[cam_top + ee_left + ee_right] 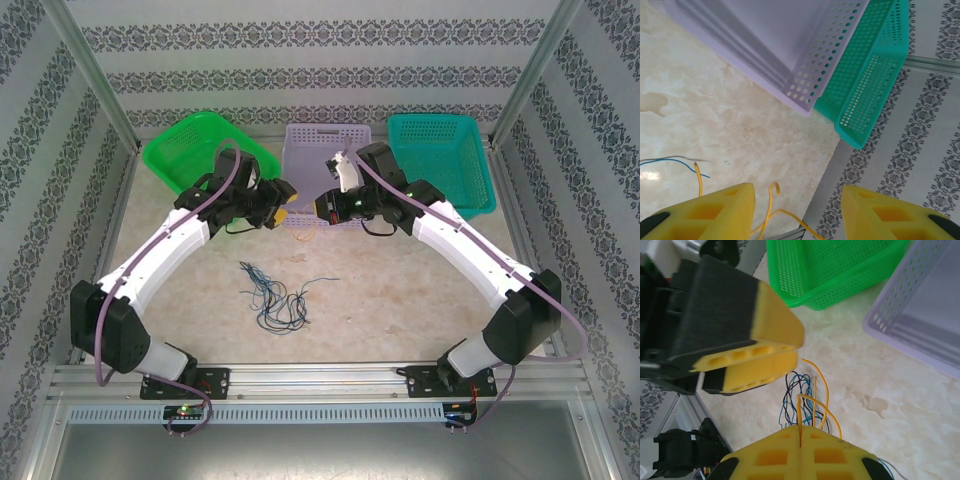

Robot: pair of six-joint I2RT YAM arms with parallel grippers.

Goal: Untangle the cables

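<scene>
From above: the tangle of thin dark, blue and tan cables (275,298) lies on the marbled bench (400,290).

Left wrist: the left end effector (796,200) gapes, released.

Right wrist: the right end effector (800,437) is clenched on a thin yellow wire (800,412). Yank hard and the knot could tighten, or the wire slip out.

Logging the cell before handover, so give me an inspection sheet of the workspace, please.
Surface: beige marbled tabletop.
Job's things: dark and blue cables tangled mid-table; yellow cable raised between the grippers.
Clutter: green basket, lavender basket and teal basket along the far edge.
Grippers: right gripper shut on the yellow cable; left gripper open, facing it.
Cables: purple arm cables run along both arms.
Surroundings: patterned walls.
</scene>
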